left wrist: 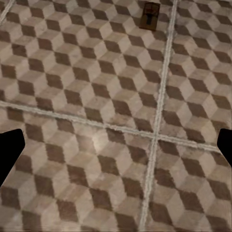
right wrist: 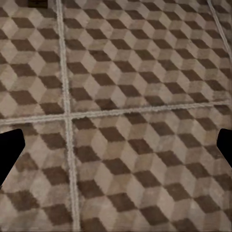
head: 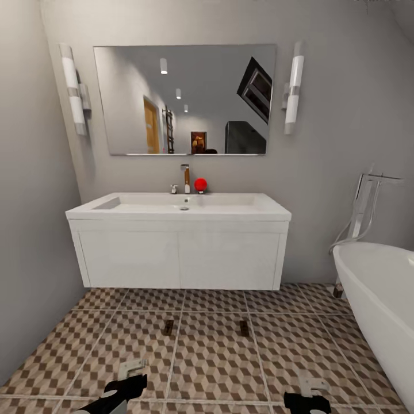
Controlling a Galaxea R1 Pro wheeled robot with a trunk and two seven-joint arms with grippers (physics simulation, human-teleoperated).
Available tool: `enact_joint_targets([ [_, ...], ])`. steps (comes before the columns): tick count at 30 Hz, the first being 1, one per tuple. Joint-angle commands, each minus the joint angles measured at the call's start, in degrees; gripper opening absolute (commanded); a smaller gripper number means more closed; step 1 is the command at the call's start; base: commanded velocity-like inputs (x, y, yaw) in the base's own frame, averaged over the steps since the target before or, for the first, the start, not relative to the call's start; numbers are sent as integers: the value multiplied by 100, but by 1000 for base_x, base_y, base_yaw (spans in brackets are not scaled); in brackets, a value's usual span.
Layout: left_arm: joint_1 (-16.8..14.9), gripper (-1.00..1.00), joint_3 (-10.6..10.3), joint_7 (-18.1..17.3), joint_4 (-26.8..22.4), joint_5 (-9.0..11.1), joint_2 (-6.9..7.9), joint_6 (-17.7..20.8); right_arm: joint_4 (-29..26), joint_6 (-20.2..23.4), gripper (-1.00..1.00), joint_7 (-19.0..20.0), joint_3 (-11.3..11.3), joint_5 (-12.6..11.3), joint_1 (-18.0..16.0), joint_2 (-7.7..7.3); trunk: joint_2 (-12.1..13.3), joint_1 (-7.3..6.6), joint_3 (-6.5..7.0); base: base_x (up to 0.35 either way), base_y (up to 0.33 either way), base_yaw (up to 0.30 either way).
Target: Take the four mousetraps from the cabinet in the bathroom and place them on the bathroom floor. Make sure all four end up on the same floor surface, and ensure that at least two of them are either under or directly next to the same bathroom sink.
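Head view: two mousetraps on the floor (head: pixel 218 356) in front of the sink (head: pixel 178 241), one trap (head: pixel 168 328) toward the left, the other (head: pixel 244 328) toward the right, both on tiles just ahead of the vanity front, well apart from each other. Left pincer (head: pixel 127 384) and right pincer (head: pixel 307 397) low at the frame's bottom edge, hanging over the tiles, nothing seen between the fingers. Bathtub (head: pixel 379 299) at the right, clear of both traps.

Left wrist view: dark fingertips (left wrist: pixel 10 154) at both side edges, spread wide, empty; bare tile between them, one trap (left wrist: pixel 151 15) lying flat farther ahead along the fingers' line.

Right wrist view: fingertips (right wrist: pixel 10 150) likewise spread and empty over a grout crossing; a dark corner (right wrist: pixel 37 3) at the frame's edge, probably the other trap, too cropped to tell.

Judged from this: two traps set by the sink, that condition likely met; two more to fetch from the cabinet. Best done by lifting both arms clear, backing away without rolling over the laid traps, then turning toward the cabinet. Arms lowered, wrists pitched down toward the tiles.
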Motion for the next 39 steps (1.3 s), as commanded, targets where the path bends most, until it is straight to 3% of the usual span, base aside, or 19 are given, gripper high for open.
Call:
enact_joint_targets([
  [1, 38, 100, 28, -12, 6, 37, 5, -19, 18, -36, 100, -7, -19, 13, 21, 1, 39, -24, 13, 0, 0, 0],
  [22, 536, 100, 36, -281, 6, 86, 200, 42, 21, -30, 100, 21, -19, 4, 363, -5, 881, -485, 390, 0, 0, 0],
  [39, 1064, 100, 28, -385, 6, 158, 204, 658, 24, 229, 100, 31, -19, 12, 955, -5, 1563, -859, 695, 0, 0, 0],
])
